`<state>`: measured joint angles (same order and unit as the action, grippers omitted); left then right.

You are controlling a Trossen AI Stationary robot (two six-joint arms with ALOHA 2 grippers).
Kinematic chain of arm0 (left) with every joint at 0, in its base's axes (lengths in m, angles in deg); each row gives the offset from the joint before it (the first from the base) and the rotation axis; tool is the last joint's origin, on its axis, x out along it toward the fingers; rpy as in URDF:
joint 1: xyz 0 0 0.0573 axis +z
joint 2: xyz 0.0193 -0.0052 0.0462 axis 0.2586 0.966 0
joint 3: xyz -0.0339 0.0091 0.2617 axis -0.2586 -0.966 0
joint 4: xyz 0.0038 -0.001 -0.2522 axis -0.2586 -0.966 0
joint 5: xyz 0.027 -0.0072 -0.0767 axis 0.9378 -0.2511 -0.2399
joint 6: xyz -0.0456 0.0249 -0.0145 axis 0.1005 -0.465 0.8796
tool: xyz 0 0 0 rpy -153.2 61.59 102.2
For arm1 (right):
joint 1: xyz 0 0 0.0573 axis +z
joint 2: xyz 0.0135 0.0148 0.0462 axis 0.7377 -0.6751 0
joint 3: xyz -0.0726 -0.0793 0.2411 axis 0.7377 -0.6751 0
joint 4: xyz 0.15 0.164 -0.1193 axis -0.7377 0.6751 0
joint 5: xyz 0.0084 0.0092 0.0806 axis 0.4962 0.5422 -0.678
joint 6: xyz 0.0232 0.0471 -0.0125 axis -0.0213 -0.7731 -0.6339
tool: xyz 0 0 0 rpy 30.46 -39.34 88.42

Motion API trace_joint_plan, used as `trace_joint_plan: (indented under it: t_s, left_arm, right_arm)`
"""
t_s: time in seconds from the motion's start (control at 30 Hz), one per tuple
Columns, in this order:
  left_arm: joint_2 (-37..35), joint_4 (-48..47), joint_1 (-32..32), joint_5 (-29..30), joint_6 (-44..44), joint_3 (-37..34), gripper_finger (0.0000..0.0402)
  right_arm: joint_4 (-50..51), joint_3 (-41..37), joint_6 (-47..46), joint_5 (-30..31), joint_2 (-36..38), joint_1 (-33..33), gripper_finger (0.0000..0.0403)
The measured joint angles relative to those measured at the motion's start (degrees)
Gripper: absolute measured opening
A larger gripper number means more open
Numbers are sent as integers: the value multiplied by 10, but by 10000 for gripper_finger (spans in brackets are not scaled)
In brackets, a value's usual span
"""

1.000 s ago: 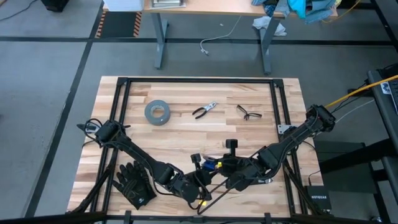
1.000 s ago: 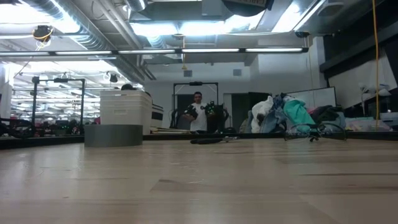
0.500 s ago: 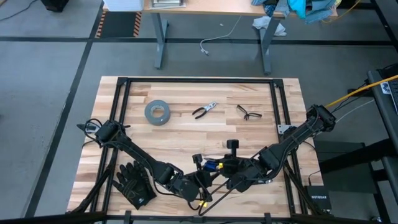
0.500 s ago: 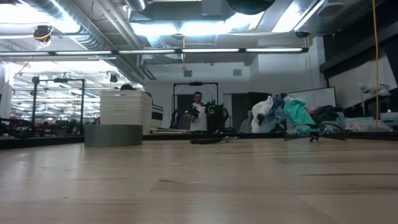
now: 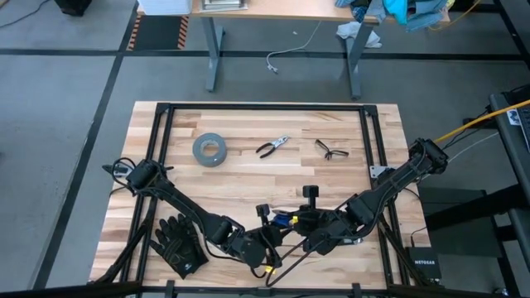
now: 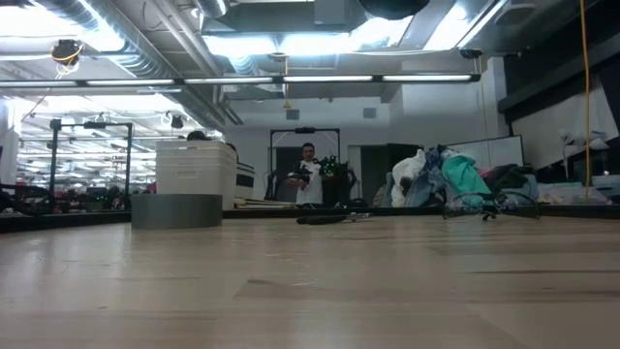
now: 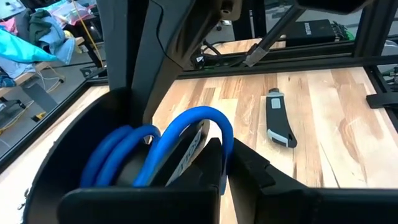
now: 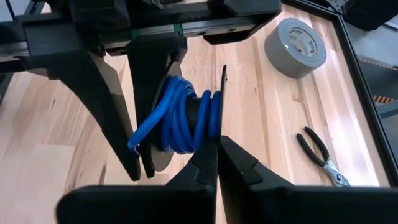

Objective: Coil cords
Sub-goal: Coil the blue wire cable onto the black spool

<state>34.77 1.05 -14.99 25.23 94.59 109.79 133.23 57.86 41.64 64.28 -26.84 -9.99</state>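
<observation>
The cords are a small bundle of bright blue turns on a black spool, held up over the table's near middle between both grippers. My left gripper comes in from the left and is shut on a blue loop. My right gripper comes in from the right and is shut on a thin black strip beside the blue turns. The low view shows neither gripper. My left gripper pinches one blue loop of the cords between its two fingertips, where the loop arches out of the bundle. The fingers come nearly level from the table's left. The bundle sits clear of the table. My right gripper pinches the lower end of a thin black strip that stands edge-on against the blue turns. The fingers slant down from the table's right. Whether the strip is strap or plate I cannot tell. The bundle stays lifted.
A grey tape roll, pliers and a black folded frame lie toward the far side. Black gloves lie near left. A black-and-grey knife lies right of the bundle. A black rail frame edges the table.
</observation>
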Motion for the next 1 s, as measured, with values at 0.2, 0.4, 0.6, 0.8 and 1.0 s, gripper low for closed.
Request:
trace_joint_plan:
  t_s: [0.2, 0.4, 0.6, 0.8, 1.0]
  left_arm:
    - [0, -1, 0, -1, 5, 0, 5]
    - [0, 14, 0, -1, 7, 0, 16]
    - [0, 56, 0, -2, -18, 0, 14]
    - [0, 47, 0, -38, -17, 0, 15]
    - [0, 48, 0, -41, -14, 0, 27]
  right_arm:
    - [0, 0, -1, 0, 0, 0, 3]
    - [0, 0, -2, 0, 1, 0, 3]
    - [3, 0, -6, 1, 3, 0, 3]
    - [6, 0, -8, -2, 2, 1, 3]
    - [7, 0, -8, -2, 2, 1, 3]
